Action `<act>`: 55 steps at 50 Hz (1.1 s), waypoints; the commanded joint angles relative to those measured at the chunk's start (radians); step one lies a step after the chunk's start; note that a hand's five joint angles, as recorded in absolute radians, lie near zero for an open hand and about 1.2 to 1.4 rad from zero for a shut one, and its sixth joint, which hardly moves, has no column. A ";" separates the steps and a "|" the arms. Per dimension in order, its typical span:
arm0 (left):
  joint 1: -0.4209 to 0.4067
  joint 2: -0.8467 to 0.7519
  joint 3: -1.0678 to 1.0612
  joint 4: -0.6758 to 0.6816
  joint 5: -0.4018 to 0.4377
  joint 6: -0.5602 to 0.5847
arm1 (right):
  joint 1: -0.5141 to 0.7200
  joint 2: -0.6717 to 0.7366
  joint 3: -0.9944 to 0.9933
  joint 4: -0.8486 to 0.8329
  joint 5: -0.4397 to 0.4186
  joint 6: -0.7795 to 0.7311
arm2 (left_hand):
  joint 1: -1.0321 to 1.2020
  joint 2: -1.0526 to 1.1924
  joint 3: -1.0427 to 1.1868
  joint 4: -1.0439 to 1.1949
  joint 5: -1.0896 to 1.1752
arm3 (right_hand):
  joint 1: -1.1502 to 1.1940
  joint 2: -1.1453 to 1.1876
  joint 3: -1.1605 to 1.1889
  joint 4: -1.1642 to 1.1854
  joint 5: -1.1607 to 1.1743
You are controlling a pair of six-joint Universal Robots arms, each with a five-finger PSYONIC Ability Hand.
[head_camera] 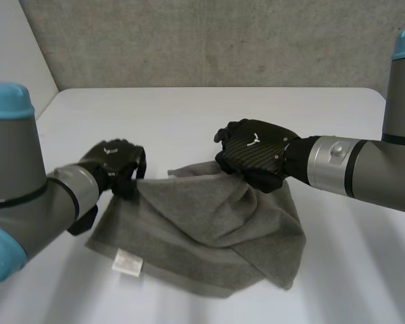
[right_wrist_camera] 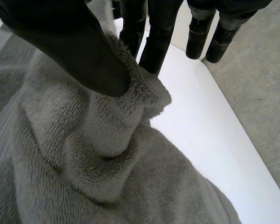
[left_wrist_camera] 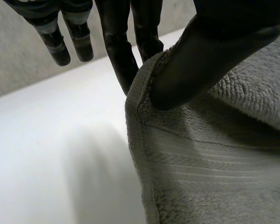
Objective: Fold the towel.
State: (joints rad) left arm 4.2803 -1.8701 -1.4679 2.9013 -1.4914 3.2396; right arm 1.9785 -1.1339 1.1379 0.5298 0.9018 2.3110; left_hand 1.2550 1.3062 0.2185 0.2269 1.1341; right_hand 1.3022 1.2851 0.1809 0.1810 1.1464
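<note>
A grey towel (head_camera: 209, 229) lies rumpled on the white table (head_camera: 189, 115), with a white label (head_camera: 127, 262) at its near left edge. My left hand (head_camera: 115, 165) holds the towel's far left corner, lifted a little. In the left wrist view the thumb (left_wrist_camera: 196, 60) pinches the towel's hemmed corner (left_wrist_camera: 144, 88) against the fingers (left_wrist_camera: 119, 51). My right hand (head_camera: 253, 154) grips a bunched part of the far edge and holds it raised. The right wrist view has the thumb (right_wrist_camera: 79, 56) pressing a bunched fold of the towel (right_wrist_camera: 140, 93) against the fingers (right_wrist_camera: 156, 32).
A grey wall (head_camera: 209, 40) stands behind the table's far edge. Bare tabletop lies beyond the towel and to the right of it (head_camera: 364, 256). My two forearms (head_camera: 364, 169) come in from either side.
</note>
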 commanded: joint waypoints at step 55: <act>0.010 0.031 -0.292 0.365 -0.095 0.192 | -0.063 -0.132 0.556 -0.633 0.266 0.278 | 0.141 0.090 -0.044 -0.052 0.088 | -1.112 -1.094 -0.006 -0.006 -1.130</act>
State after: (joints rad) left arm 4.2908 -1.8447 -1.7701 3.2650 -1.5731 3.4334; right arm 1.9168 -1.2666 1.6857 -0.1060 1.1443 2.5354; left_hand 1.2552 1.3437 0.2185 0.2269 1.1815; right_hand 0.7638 0.7739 0.1810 0.1810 0.5793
